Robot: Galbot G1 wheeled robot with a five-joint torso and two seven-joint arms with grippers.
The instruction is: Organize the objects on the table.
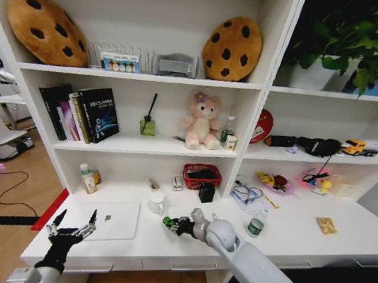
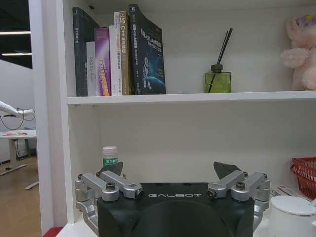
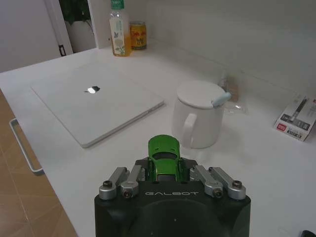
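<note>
My right gripper [image 1: 171,223] is shut on the tiny green toy car [image 3: 164,154], held just above the white table [image 1: 293,242] in front of the white mug [image 1: 157,202]. The silver laptop [image 1: 116,220] lies closed on the table to the left of the car and also appears in the right wrist view [image 3: 96,101]. My left gripper [image 1: 72,227] hovers open at the table's front left corner, with nothing between its fingers [image 2: 113,169]. A small green-capped clear bottle [image 1: 257,223] stands right of my right arm. Farther right lies a yellow packet [image 1: 326,225].
A red mesh basket [image 1: 202,176] and a black object [image 1: 206,192] sit at the back of the table. A drink bottle [image 3: 117,29] and a can [image 3: 138,34] stand at the back left. Shelves with books, a plush toy and a diffuser rise behind.
</note>
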